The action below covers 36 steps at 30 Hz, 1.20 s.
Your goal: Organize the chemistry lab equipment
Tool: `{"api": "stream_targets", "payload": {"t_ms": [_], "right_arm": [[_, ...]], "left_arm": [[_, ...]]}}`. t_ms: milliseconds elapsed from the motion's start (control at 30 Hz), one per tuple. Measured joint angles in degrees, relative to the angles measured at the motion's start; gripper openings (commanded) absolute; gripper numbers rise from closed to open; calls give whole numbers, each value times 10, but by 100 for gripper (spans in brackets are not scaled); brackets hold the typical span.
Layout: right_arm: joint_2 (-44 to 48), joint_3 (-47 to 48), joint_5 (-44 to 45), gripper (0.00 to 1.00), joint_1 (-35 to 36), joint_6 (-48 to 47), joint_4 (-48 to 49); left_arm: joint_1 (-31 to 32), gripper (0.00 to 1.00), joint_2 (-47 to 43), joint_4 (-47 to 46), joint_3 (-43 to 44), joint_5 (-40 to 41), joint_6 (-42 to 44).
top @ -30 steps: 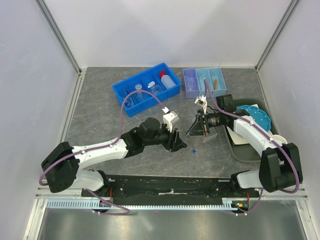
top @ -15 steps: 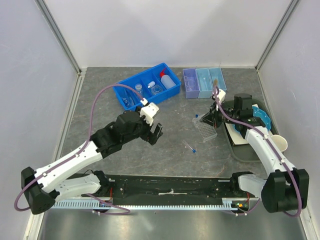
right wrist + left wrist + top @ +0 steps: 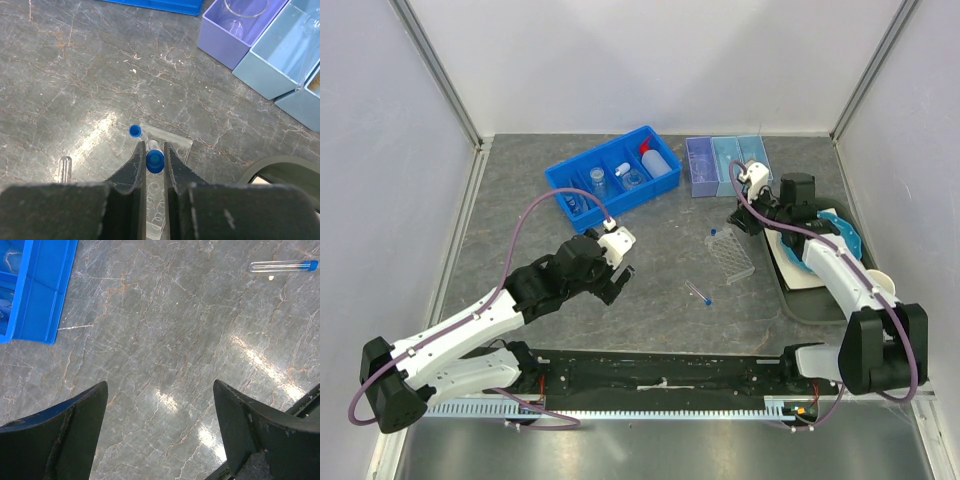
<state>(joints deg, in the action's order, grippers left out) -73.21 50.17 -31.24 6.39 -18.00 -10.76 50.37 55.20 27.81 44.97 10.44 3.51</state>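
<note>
My right gripper is shut on a blue-capped test tube, held upright over the clear tube rack. A second blue-capped tube stands at the rack's far corner. From above, the rack lies right of centre, with my right gripper just behind it. A third tube lies flat on the table, also in the left wrist view. My left gripper hangs open and empty over bare table, left of that tube. The red-capped squeeze bottle and small flasks sit in the blue bin.
Three small bins, purple to light blue, stand at the back right. A dark tray on the right carries the teal plate and a beige cup. Grey walls close the table in at the back and both sides.
My left gripper opened and drew back to the left, leaving its tube in my right gripper. My right gripper moved back toward the small bins, still shut on its tube, above the rack.
</note>
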Motion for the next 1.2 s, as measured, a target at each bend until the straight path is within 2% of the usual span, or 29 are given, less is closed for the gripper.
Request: {"api": "stream_targets", "payload": {"t_ms": [167,900,1033,1133,1200], "right_arm": [[-47,20,7,10,6,-1,-2],[-162,44,12,13,12,-2,-10],[-172,44,14,19,12,-11,-15],[-175,44,13,29,13,-23,-25],[-175,47,9,40,13,-31,-40]], "left_arm": [[0,98,0,8,0,-1,5],[0,100,0,25,0,-10,5],[0,100,0,25,0,-15,5],[0,100,-1,25,0,-16,5],[0,100,-2,25,0,-16,5]]}}
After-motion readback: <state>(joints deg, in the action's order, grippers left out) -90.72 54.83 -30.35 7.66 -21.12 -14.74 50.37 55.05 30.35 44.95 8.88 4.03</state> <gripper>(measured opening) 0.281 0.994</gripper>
